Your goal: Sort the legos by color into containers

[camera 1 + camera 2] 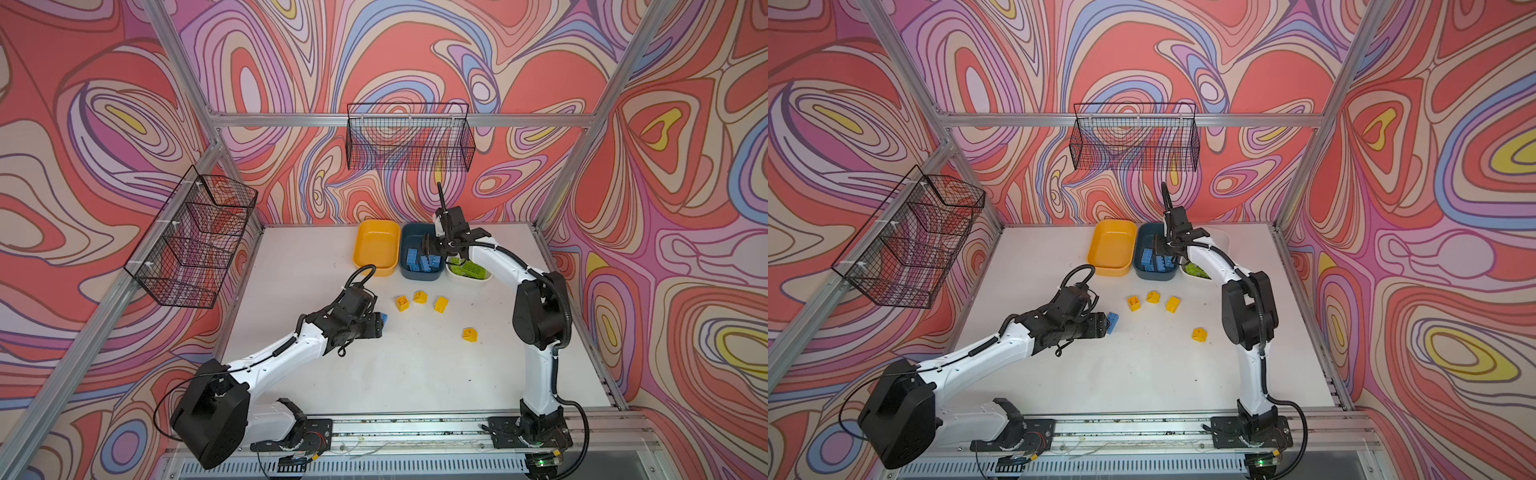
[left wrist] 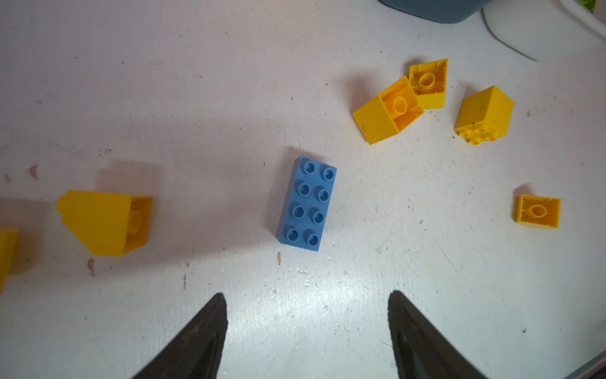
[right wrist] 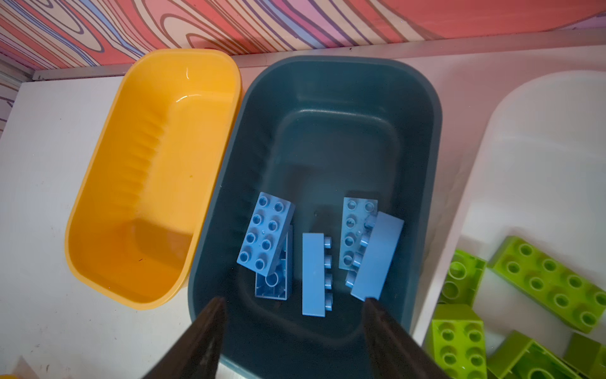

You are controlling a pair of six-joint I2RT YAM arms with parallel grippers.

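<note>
L gripper (image 2: 306, 293) is spread, nothing held; lone blue brick (image 2: 306, 203) lies studs-up on the surface (image 2: 164, 98) just ahead. Risk: w/ an off-axis approach the brick is nudged or spun, not pinched. R gripper (image 3: 295, 299) is spread, empty, above the teal tub (image 3: 436, 131), where other blue bricks (image 3: 265, 233) are seen. Yellow tub (image 3: 98, 197) sits just beside, so a rim could be clipped. Yellow bricks (image 2: 388, 110) lie apart; open room is left around the brick.
</note>
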